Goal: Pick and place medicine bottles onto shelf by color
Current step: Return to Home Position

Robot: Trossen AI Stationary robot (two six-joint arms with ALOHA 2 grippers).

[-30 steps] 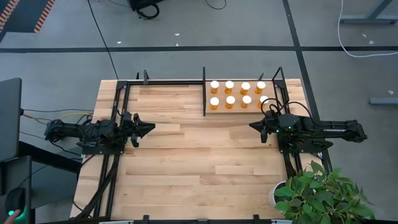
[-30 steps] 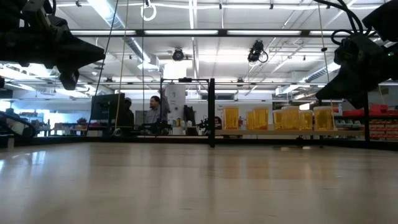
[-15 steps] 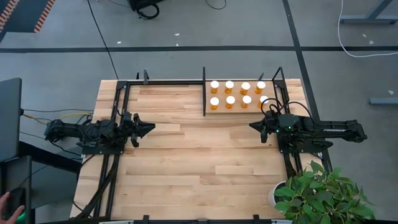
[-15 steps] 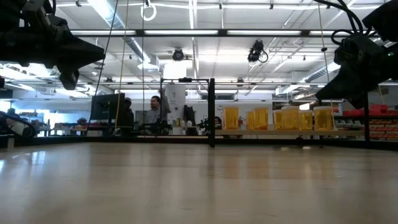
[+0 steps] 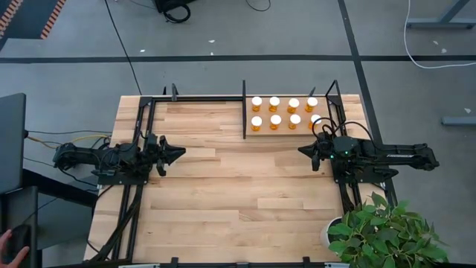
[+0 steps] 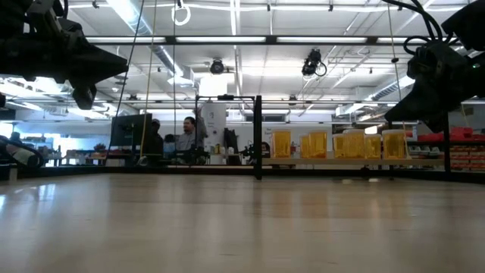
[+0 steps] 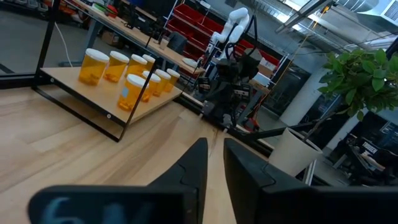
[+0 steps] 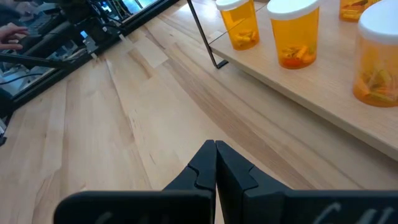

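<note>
well, all eight medicine bottles (image 5: pixel 275 101) stand upright on the shelf (image 5: pixel 266 129) at the far side of the worktop (image 5: pixel 238 186). they make two rows of four, white caps up. the bottle at the right end of the near row is partly hidden behind the right arm's cable.

the two arms reach in from either side, pointing at each other and well apart. the left pincer (image 5: pixel 177 153) hovers over the left part of the worktop, far from the shelf. it holds nothing, and its fingers (image 7: pixel 196 168) are parted by a narrow slit. the right pincer (image 5: pixel 303 151) hangs near the shelf's front edge without touching it, its two fingers pressed together on nothing.

one potted plant (image 5: pixel 383 231) stands at the near right corner. two people (image 6: pixel 187 135) show in the room beyond.
</note>
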